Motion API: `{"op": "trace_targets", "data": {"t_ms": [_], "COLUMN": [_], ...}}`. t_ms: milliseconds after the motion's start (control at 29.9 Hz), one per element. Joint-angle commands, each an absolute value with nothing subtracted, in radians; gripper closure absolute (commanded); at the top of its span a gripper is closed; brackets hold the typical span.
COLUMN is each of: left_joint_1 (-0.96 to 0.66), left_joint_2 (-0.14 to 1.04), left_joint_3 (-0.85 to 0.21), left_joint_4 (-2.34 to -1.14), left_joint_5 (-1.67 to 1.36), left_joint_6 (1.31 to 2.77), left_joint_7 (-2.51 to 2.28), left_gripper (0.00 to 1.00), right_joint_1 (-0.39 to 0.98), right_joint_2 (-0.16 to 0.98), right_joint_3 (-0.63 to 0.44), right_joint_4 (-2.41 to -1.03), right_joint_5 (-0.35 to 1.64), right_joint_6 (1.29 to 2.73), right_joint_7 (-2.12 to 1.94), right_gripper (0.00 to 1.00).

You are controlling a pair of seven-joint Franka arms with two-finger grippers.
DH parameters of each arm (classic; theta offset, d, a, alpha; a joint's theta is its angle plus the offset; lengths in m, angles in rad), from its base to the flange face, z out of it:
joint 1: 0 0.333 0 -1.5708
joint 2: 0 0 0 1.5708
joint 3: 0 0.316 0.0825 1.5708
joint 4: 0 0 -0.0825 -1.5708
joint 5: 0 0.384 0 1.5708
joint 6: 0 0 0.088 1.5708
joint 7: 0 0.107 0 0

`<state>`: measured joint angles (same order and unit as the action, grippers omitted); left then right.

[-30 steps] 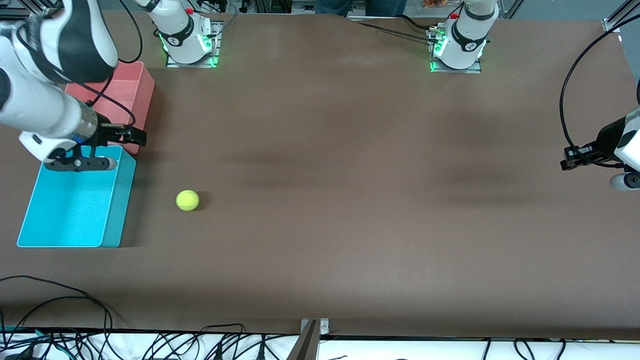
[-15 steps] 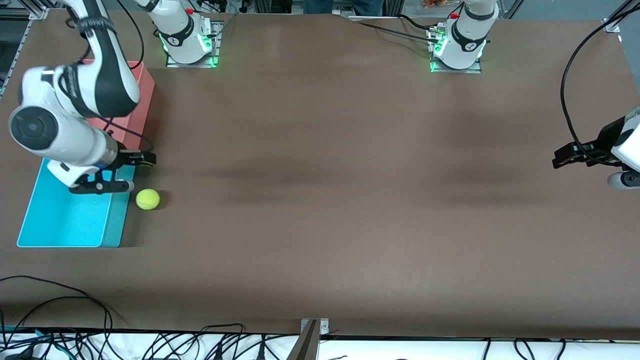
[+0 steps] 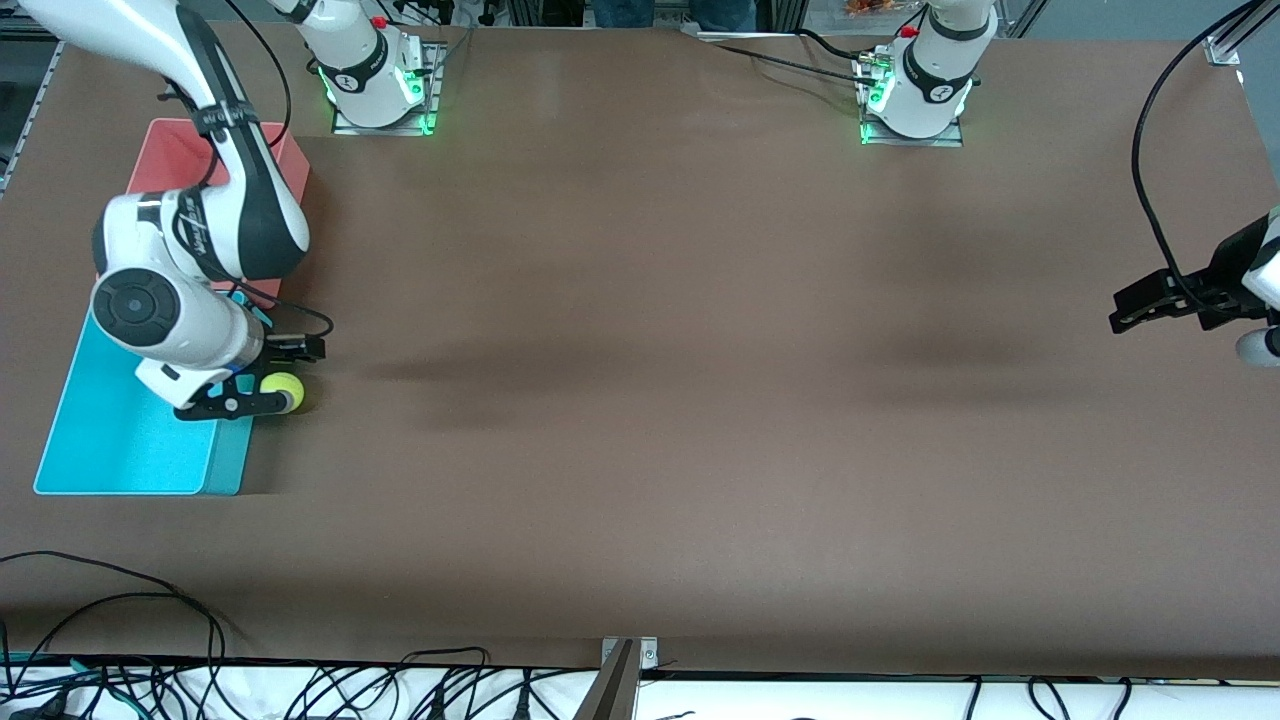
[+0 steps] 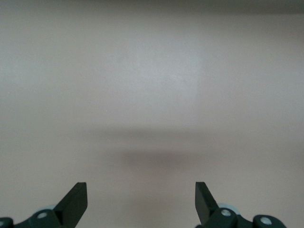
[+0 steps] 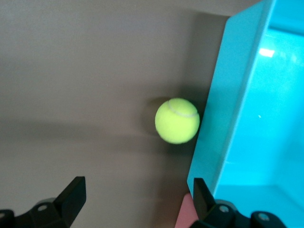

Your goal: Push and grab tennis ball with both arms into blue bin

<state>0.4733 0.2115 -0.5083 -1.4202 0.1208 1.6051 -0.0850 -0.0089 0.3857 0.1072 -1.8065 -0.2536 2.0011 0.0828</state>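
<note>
The yellow-green tennis ball [image 3: 285,386] [image 5: 176,120] lies on the brown table right beside the blue bin's [image 3: 120,440] outer long wall [image 5: 227,99], outside the bin. My right gripper [image 3: 302,349] [image 5: 137,194] hangs just above the ball, open, with nothing between its fingers. The wrist camera mount covers part of the ball in the front view. My left gripper [image 3: 1135,308] [image 4: 141,199] waits open and empty over bare table at the left arm's end, a long way from the ball.
A pink-red bin [image 3: 170,160] stands beside the blue bin, farther from the front camera, partly under the right arm. A cable loops down from the left arm [image 3: 1160,150]. More cables lie along the table's front edge [image 3: 150,610].
The ball has rolled toward the right arm's end, up to the blue bin's wall. The right arm has swung down over it. The left gripper's fingers have spread open.
</note>
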Motion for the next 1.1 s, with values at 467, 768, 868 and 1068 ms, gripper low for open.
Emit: {"op": "trace_targets", "data": {"t_ms": [467, 768, 868, 1068], "left_joint_1": [0.381, 0.042, -0.023, -0.052], "left_joint_2": [0.155, 0.115, 0.098, 0.046], "left_joint_3": [-0.330, 0.041, 0.083, 0.083], "left_joint_4": [-1.419, -1.451, -1.477, -1.563], "left_joint_5": [0.043, -0.051, -0.051, -0.055], "left_joint_6": [1.583, 1.566, 1.566, 1.574], "left_joint_7": [-0.067, -0.066, -0.066, -0.066], "left_gripper": [0.00, 0.00, 0.00, 0.00], "right_joint_1": [-0.025, -0.025, -0.025, -0.025], "right_joint_2": [0.534, 0.566, 0.578, 0.607], "right_joint_3": [0.071, 0.054, 0.038, 0.034], "right_joint_4": [-1.819, -1.821, -1.821, -1.821], "right_joint_5": [-0.310, -0.328, -0.339, -0.347], "right_joint_6": [2.190, 2.226, 2.229, 2.267], "right_joint_7": [0.089, 0.084, 0.084, 0.084], "right_gripper": [0.00, 0.00, 0.00, 0.06]}}
